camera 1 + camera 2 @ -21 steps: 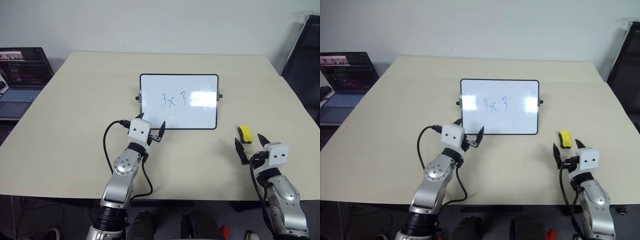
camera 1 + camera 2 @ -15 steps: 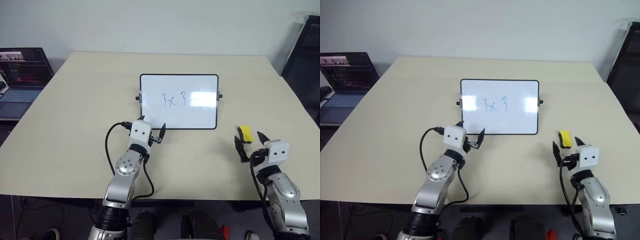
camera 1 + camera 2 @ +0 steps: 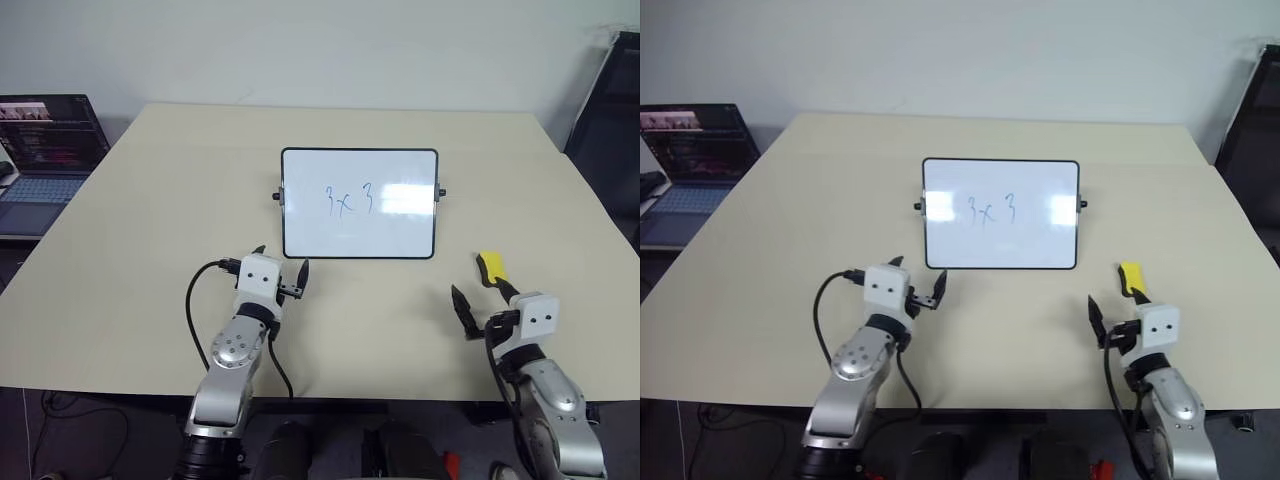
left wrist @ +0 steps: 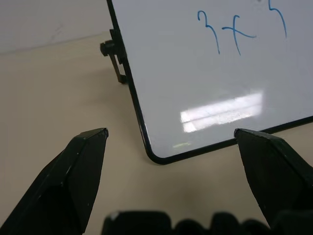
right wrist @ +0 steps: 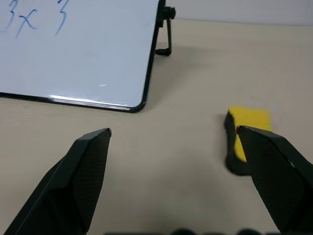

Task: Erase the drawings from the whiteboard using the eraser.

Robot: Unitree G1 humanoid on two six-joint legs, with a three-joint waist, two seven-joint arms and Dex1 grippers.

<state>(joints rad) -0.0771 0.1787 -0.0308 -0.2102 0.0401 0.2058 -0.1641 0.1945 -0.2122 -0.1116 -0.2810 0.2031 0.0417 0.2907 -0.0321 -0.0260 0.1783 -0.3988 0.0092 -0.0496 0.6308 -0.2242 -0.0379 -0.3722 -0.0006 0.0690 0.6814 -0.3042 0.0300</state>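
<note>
Yellow eraser (image 3: pixel 489 268) lower right on worktop (image 3: pixel 150 220), ungrasped; both grippers' fingers (image 5: pixel 88 166) spread, empty. Risk: off-centre approach nudging eraser away.

Laptop (image 3: pixel 45 150) cut by the head view's left edge; screen text too small to read. Dark object at far right (image 3: pixel 610 120) cropped by the frame, can't identify. Whiteboard (image 4: pixel 220 73) runs off the left wrist view, its far side cut; also cropped in right wrist view. Eraser (image 5: pixel 247 137) partly behind a right fingertip (image 5: pixel 279 176). Drawings (image 5: pixel 29 19) clipped at the edge.
</note>
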